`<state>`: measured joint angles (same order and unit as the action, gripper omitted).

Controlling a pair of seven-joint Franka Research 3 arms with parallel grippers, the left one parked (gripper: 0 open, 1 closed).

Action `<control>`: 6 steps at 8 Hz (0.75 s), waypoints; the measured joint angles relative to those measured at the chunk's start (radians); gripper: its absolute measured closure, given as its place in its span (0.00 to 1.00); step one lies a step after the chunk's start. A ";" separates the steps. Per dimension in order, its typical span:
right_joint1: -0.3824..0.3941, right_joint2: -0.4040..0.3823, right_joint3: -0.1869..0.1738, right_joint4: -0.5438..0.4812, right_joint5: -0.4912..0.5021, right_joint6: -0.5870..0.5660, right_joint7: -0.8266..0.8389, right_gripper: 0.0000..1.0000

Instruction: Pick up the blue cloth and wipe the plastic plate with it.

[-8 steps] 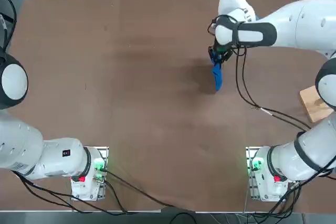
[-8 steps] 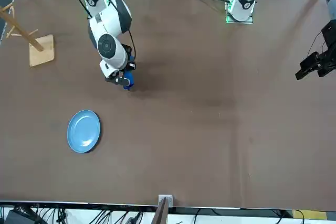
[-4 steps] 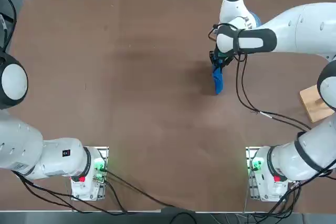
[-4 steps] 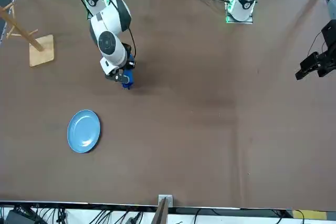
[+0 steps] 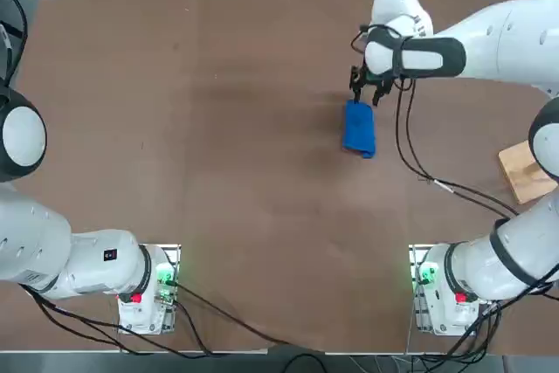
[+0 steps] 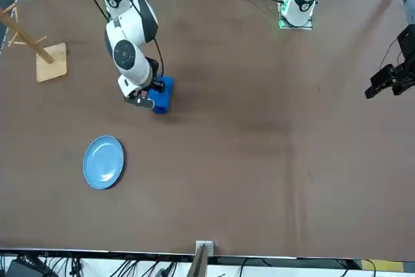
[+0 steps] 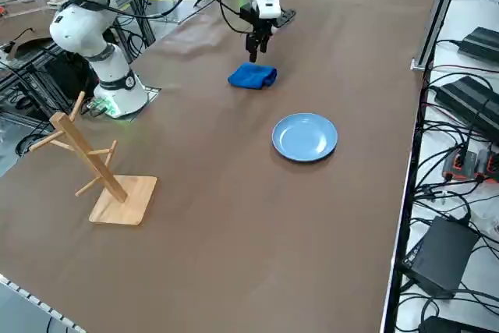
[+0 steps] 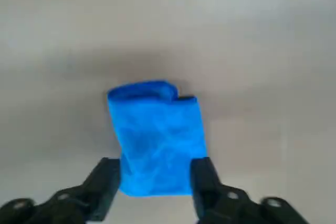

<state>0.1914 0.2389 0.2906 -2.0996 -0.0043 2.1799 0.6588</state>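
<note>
On the table (image 5: 218, 128) your right gripper (image 8: 155, 182) hangs over the blue cloth (image 5: 359, 127) with fingers spread, gripping nothing; the plate (image 6: 103, 162) sits well apart from it.

A broad brown table (image 5: 218, 128) fills nearly every view. Past its right edge in the right side view a metal post (image 7: 437, 9) stands upright — beyond it black boxes (image 7: 444, 259) and tangled cables (image 7: 460, 161) lie on a pale floor (image 7: 475, 216). Even light, soft shadows.
</note>
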 joint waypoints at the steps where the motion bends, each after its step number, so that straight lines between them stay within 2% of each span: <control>1: -0.013 0.003 -0.011 0.025 -0.028 0.000 -0.015 0.00; 3: -0.073 0.017 -0.020 0.081 -0.108 -0.003 -0.075 0.00; 6: -0.208 0.044 -0.022 0.157 -0.218 -0.006 -0.218 0.00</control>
<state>-0.0166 0.2829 0.2684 -1.9430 -0.2227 2.1738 0.4404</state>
